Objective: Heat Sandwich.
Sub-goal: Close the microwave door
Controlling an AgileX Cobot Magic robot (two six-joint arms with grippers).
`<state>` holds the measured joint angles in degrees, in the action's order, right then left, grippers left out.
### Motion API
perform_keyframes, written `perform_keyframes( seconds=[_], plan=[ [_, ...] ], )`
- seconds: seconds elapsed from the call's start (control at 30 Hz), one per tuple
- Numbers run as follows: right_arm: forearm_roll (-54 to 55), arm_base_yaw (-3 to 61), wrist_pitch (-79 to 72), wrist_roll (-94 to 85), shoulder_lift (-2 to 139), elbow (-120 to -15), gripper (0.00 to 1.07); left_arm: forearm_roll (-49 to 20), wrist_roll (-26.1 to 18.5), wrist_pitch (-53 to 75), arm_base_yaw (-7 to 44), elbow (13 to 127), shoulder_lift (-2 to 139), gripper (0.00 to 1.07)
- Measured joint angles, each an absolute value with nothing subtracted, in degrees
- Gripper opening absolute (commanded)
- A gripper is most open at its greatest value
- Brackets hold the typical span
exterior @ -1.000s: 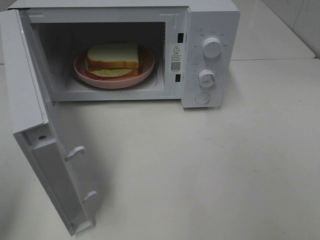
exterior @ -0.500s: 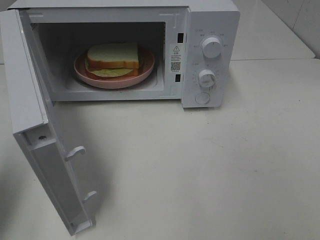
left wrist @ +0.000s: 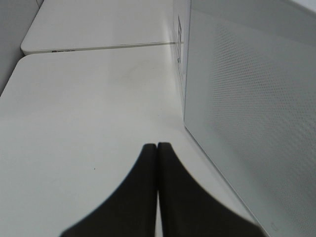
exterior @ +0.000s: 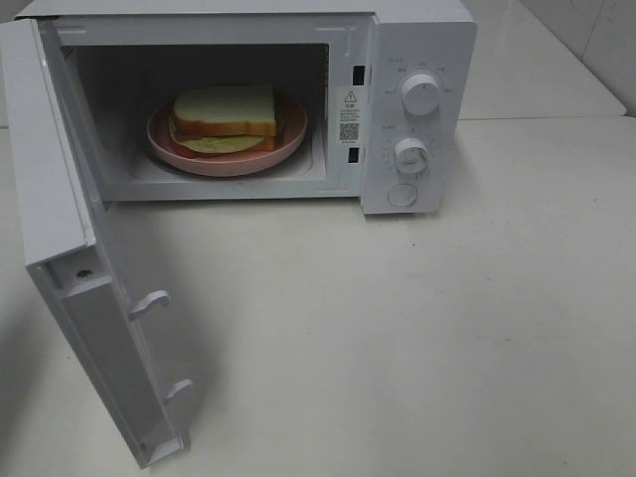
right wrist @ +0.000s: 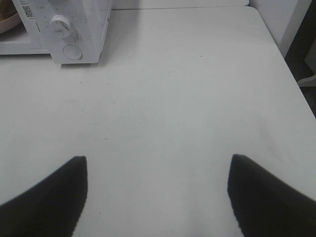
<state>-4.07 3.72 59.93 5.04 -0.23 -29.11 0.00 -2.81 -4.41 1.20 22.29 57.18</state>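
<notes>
The sandwich (exterior: 225,119), white bread with a tan crust and a green filling, lies on a pink plate (exterior: 260,154) inside the open white microwave (exterior: 417,40). The microwave door (exterior: 70,248) stands swung wide toward the front left. Neither gripper shows in the exterior high view. In the left wrist view my left gripper (left wrist: 157,147) is shut with nothing between its black fingers, just beside the outer face of the door (left wrist: 256,113). My right gripper (right wrist: 158,168) is open over bare table, well away from the microwave's knobs (right wrist: 61,23).
Two round knobs (exterior: 421,94) and a round button (exterior: 402,195) sit on the microwave's right panel. A second white table (exterior: 537,70) adjoins at the back right, with a seam between the two. The door's latch hooks (exterior: 151,301) stick out toward the table's middle.
None visible in the exterior high view; the microwave, door, plate and sandwich stay as they were.
</notes>
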Motion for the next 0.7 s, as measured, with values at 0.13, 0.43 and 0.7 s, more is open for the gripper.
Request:
perform_keyframes(
  seconds=[0.13, 0.43, 0.7],
  plan=[
    [-4.07, 3.72, 59.93, 5.04, -0.23, -29.11, 0.75, 0.0, -2.81, -11.63, 1.2, 21.83, 62.22, 0.0],
    [-4.07, 3.72, 59.93, 5.04, -0.23, -29.11, 0.75, 3.55, -2.81, -37.13, 1.2, 19.6, 73.8, 0.0],
    [-4.07, 3.72, 59.93, 5.04, -0.23, -29.11, 0.75, 8.59, 0.52, -47.9, 1.2, 19.6, 81.99, 0.0]
  ],
)
